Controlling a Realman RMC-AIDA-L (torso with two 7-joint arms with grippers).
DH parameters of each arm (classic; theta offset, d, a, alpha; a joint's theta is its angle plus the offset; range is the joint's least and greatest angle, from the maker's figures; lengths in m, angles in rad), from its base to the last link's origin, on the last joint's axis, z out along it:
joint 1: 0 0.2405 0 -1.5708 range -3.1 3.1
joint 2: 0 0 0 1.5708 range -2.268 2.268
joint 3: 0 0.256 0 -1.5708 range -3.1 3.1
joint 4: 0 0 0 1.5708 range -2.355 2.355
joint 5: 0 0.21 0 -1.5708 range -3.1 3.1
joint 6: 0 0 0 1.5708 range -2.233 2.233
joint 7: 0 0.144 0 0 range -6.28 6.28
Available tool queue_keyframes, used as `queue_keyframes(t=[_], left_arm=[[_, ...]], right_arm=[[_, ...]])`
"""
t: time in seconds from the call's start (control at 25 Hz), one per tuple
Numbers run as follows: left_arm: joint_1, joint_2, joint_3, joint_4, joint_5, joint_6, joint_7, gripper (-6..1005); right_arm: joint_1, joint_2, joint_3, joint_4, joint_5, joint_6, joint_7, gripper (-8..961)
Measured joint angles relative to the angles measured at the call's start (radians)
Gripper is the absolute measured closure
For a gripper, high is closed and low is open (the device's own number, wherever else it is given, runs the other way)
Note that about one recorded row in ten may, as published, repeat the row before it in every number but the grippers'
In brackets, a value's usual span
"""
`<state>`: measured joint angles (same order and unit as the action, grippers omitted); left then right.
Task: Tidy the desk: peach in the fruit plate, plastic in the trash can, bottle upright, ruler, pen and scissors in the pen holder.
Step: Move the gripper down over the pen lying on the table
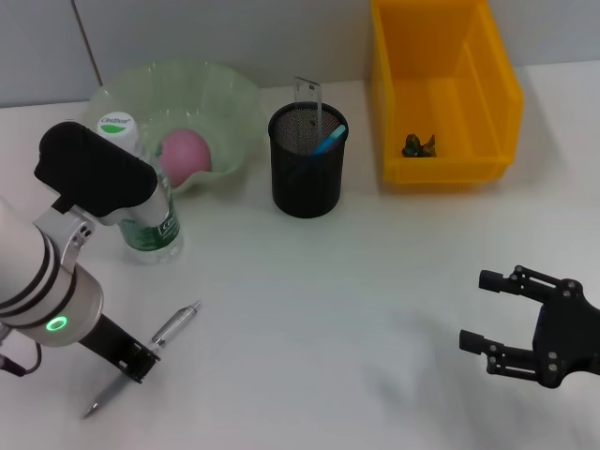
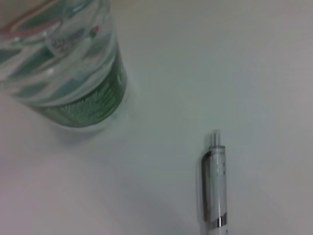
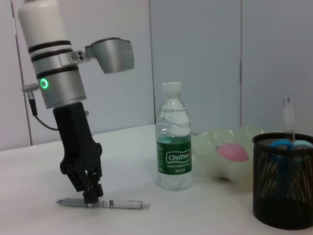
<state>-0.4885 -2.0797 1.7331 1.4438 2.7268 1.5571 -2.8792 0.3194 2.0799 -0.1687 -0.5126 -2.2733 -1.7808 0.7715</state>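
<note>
The left gripper (image 3: 92, 196) points down onto the middle of the clear pen (image 1: 141, 358) lying on the white desk (image 1: 328, 309) in front of the upright Cestbon water bottle (image 3: 173, 142), its fingers closing around the barrel. Behind the bottle the peach (image 1: 186, 153) sits in the green fruit plate (image 1: 225, 94); beside that plate, the black mesh pen holder (image 1: 307, 173) holds the ruler (image 1: 309, 98) and blue-handled scissors (image 1: 330, 139). The right gripper (image 1: 497, 314) hovers wide open and empty, well apart from the bottle, in front of the yellow bin (image 1: 445, 89).
</note>
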Motion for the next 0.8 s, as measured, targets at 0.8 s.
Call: queue_keyframes(t=[0.8], left_arm=[[0.010, 0.000, 0.013, 0.031, 0.010, 0.023, 0.000, 751]], right_arm=[[-0.002, -0.003, 0.000, 0.006, 0.000, 0.002, 0.000, 162]])
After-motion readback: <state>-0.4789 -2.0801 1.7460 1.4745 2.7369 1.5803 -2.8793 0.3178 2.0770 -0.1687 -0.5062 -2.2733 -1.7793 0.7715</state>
